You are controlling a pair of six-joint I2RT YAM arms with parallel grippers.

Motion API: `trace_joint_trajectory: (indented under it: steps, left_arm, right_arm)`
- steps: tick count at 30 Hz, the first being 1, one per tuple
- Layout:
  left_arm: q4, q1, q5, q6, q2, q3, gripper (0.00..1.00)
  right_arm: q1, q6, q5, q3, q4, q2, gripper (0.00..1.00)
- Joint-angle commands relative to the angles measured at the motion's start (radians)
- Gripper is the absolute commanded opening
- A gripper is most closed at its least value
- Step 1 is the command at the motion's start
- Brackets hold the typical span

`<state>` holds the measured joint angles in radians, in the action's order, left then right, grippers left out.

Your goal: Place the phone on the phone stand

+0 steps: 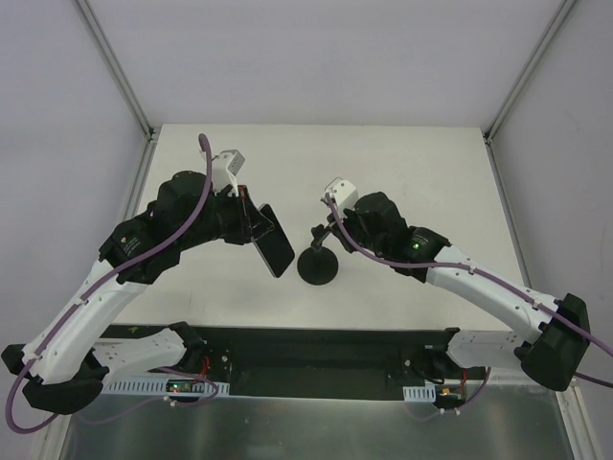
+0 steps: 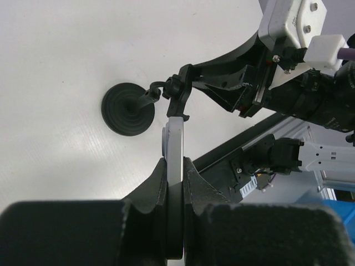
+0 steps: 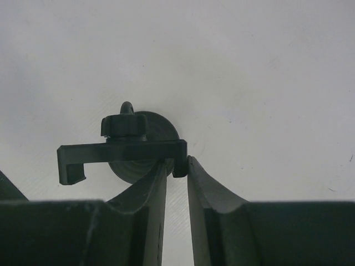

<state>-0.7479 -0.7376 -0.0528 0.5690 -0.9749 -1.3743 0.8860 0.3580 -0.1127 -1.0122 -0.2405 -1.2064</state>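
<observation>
My left gripper (image 1: pixel 251 222) is shut on the phone (image 1: pixel 274 241), holding it off the table and tilted, just left of the phone stand (image 1: pixel 318 264). In the left wrist view the phone (image 2: pixel 175 145) shows edge-on, pale, pinched between my fingers (image 2: pixel 157 178), with its top edge right below the stand's bracket head (image 2: pixel 178 93). The stand's round base (image 2: pixel 128 108) rests on the table. My right gripper (image 1: pixel 327 228) reaches the bracket from the right. In the right wrist view its jaws (image 3: pixel 178 164) press on the hooked right end of the bracket bar (image 3: pixel 122 151), above the base (image 3: pixel 161 128).
The white table (image 1: pixel 402 163) is walled by pale panels with metal frame posts (image 1: pixel 144 125) at the back corners. The arms' black base rail (image 1: pixel 316 350) runs along the near edge.
</observation>
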Motion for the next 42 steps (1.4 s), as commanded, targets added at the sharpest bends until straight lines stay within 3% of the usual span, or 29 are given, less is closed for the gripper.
trace_joint_trajectory:
  steps: [1, 8, 11, 14, 15, 17, 19, 25, 33, 42]
  left_arm:
    - [0.123, 0.009, -0.077, -0.014, 0.039, 0.015, 0.00]
    - [0.229, 0.009, -0.211, -0.061, 0.019, 0.044, 0.00]
    - [0.324, 0.009, -0.261, -0.112, -0.005, 0.069, 0.00]
    - [0.465, 0.009, -0.373, -0.188, -0.022, 0.109, 0.00]
    - [0.520, 0.009, -0.478, -0.214, -0.019, 0.132, 0.00]
    - [0.736, 0.007, -0.595, -0.320, 0.007, 0.237, 0.00]
    - [0.867, 0.007, -0.611, -0.371, 0.018, 0.318, 0.00]
    - [0.861, 0.007, -0.752, -0.483, -0.111, 0.244, 0.00]
    - [0.773, 0.009, -0.751, -0.609, -0.206, 0.158, 0.00]
    - [0.752, 0.017, -0.696, -0.623, -0.229, 0.153, 0.00]
  right_arm:
    - [-0.002, -0.002, 0.034, -0.052, 0.033, -0.002, 0.20]
    - [-0.001, 0.002, 0.031, -0.046, 0.041, -0.005, 0.01]
    - [-0.001, 0.002, 0.019, -0.039, 0.055, -0.002, 0.01]
    - [-0.007, -0.005, 0.042, -0.049, 0.053, -0.005, 0.01]
    - [-0.015, -0.010, 0.068, -0.051, 0.052, -0.008, 0.01]
    - [-0.025, -0.005, 0.097, -0.048, 0.053, -0.007, 0.01]
    - [-0.047, -0.004, 0.145, -0.043, 0.072, -0.005, 0.01]
    - [-0.111, -0.014, 0.272, -0.063, 0.053, -0.009, 0.01]
    - [-0.143, -0.028, 0.352, -0.072, 0.055, -0.035, 0.01]
    - [-0.150, -0.062, 0.349, -0.059, 0.095, -0.036, 0.01]
